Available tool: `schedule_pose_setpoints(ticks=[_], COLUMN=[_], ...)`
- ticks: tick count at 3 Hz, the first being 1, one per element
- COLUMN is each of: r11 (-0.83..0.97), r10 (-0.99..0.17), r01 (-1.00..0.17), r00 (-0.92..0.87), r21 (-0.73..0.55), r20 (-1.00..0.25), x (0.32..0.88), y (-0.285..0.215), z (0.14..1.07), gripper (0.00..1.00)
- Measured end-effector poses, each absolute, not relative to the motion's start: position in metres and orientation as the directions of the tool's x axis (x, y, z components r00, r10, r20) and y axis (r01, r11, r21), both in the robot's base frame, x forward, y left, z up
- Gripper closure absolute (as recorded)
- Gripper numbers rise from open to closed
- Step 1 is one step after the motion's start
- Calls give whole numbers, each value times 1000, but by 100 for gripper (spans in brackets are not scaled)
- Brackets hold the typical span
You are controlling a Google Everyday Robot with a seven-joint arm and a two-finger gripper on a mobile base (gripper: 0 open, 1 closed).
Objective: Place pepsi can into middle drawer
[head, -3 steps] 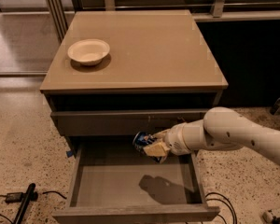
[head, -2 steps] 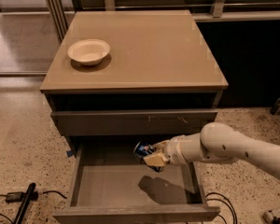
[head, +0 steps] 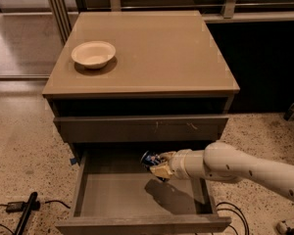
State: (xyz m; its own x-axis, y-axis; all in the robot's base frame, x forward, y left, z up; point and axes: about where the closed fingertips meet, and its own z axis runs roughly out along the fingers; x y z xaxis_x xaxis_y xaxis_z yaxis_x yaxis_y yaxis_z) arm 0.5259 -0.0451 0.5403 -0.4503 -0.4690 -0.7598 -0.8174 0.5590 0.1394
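- Pepsi can (head: 148, 158): held clear above the floor of the open drawer (head: 112, 195), below the counter's front edge and right of its centre. It lies tilted and has not been set down.
- Gripper (head: 159, 168): clamped on the can from its right side, inside the open drawer's span. Judged: grip kept until the can is lower.
- Arm (head: 235, 168): reaches in from the right, over the drawer's right wall.
- Drawer front (head: 112, 129) above: closed, scuffed.
- Bowl (head: 93, 54): on the counter (head: 176, 53), near its left edge, uninvolved.
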Motion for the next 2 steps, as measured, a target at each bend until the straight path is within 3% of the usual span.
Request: schedule_pose_setpoints(ticks=[2], r11=[581], r10=[-457], r01=[-803], r00=[-460], r21=[136], r20=[-761], x=[530], y=[-42], z=[524], gripper=[100])
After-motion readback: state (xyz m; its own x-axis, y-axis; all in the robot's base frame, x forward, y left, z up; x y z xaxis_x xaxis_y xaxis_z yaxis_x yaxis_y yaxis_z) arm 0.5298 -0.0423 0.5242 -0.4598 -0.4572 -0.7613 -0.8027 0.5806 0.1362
